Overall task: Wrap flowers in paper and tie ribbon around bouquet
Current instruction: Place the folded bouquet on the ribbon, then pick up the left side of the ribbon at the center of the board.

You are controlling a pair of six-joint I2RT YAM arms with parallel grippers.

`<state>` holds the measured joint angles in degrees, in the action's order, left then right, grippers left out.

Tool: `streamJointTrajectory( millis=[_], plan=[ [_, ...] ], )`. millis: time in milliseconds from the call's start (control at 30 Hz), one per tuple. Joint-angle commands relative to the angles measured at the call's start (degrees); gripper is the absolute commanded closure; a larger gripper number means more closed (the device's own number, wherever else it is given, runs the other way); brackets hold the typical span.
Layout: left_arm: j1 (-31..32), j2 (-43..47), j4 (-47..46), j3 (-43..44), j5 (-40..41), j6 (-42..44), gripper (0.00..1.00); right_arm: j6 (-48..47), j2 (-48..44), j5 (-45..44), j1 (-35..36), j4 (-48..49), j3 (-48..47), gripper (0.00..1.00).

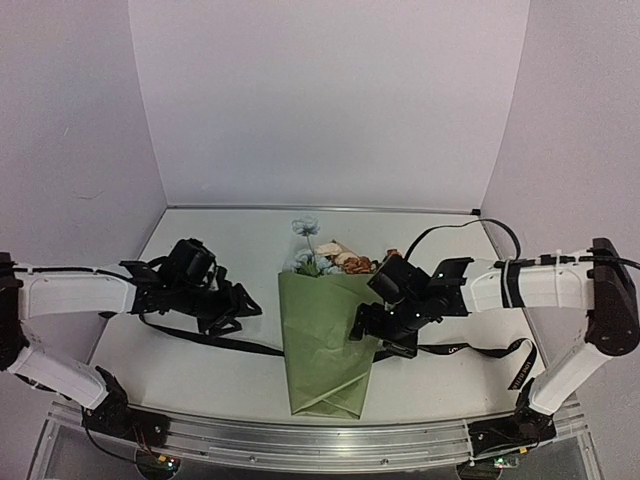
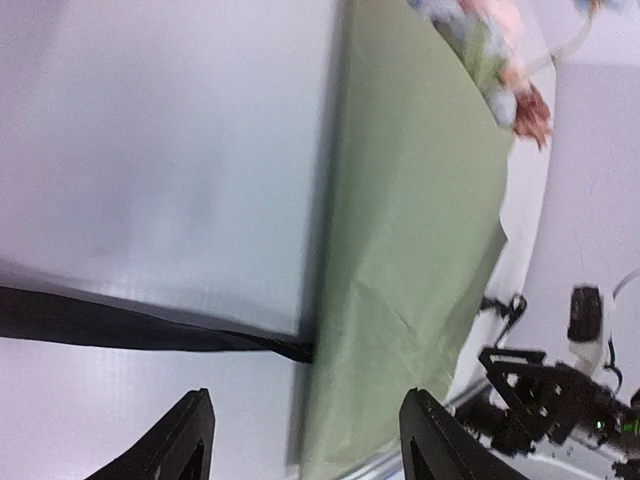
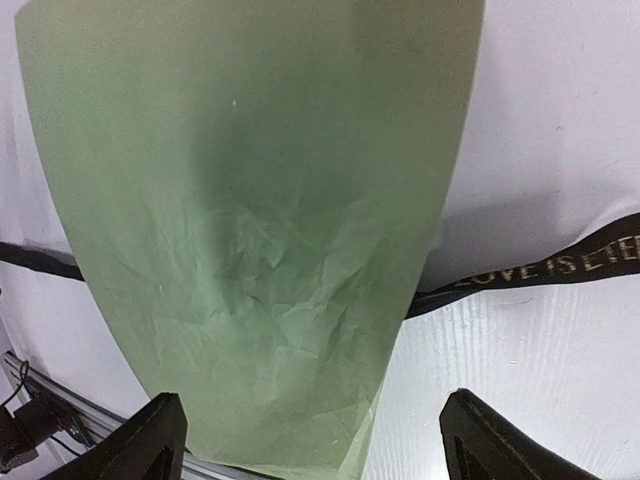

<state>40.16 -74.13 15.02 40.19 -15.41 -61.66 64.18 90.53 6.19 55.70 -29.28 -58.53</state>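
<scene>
Leftmost, the table (image 1: 130, 340) is lying bare up to the wall beyond the left arm. The left gripper (image 1: 236, 306) is hanging low over the table, well left of the bouquet (image 1: 325, 350). In the left wrist view its jaws are standing apart with nothing between them, and bare table is showing under the gap.

The ribbon (image 1: 225, 343) is lying flat on the table, running from under the left gripper to the paper's (image 2: 410, 250) left edge and slipping beneath it there. The bouquet is lying mid-table as a cone – narrow end pointing at the near rail (image 1: 300, 440), wide end facing the back wall. The flowers (image 1: 322, 258) are sticking out past the upper paper edge, one pale bloom reaching furthest. Open table is stretching behind them to the back wall.

The right gripper (image 1: 366, 330) is hovering at the cone's right edge. In the right wrist view its jaws are gaping wide over creased paper, gripping nothing. Right of the cone the ribbon is emerging again – pale lettering showing – and trailing towards the right arm's base, with clear table on both sides of it.
</scene>
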Motion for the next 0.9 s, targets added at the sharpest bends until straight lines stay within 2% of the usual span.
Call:
streamJointTrajectory(
  millis=[0, 67, 167, 300, 467, 633, 867],
  plan=[
    [-6.06, 10.68, 12.85, -3.82, 15.49, -6.74, 0.25, -5.85, -5.49, -8.87, 0.33, -1.61, 2.46, 0.02],
    [-6.73, 15.0, 17.87, -4.8, 22.69, -10.46, 0.24, -7.65, -7.04, -11.22, 0.32, -1.66, 3.65, 0.02],
    [-7.6, 19.39, 24.14, -6.36, 30.16, -14.53, 0.16, -9.62, -8.79, -13.52, 0.29, -1.66, 4.45, 0.02],
    [-13.25, 20.35, 26.62, -7.98, 33.6, -13.47, 0.15, -10.64, -12.11, -17.57, 0.17, -1.82, 6.46, 0.02],
    [-23.57, 15.42, 22.81, -8.75, 30.7, -7.39, 0.21, -7.54, -19.48, -25.36, -1.53, -2.01, 12.66, 0.02],
    [-31.4, 7.31, 17.64, -6.64, 29.12, -0.7, 0.31, -4.81, -25.69, -32.37, -3.86, -2.72, 18.43, 0.02],
    [-37.56, -1.19, 10.07, -5.26, 25.96, 4.82, 0.41, -1.24, -32.18, -31.65, -8.26, -2.78, 24.53, 0.02]
  ],
)
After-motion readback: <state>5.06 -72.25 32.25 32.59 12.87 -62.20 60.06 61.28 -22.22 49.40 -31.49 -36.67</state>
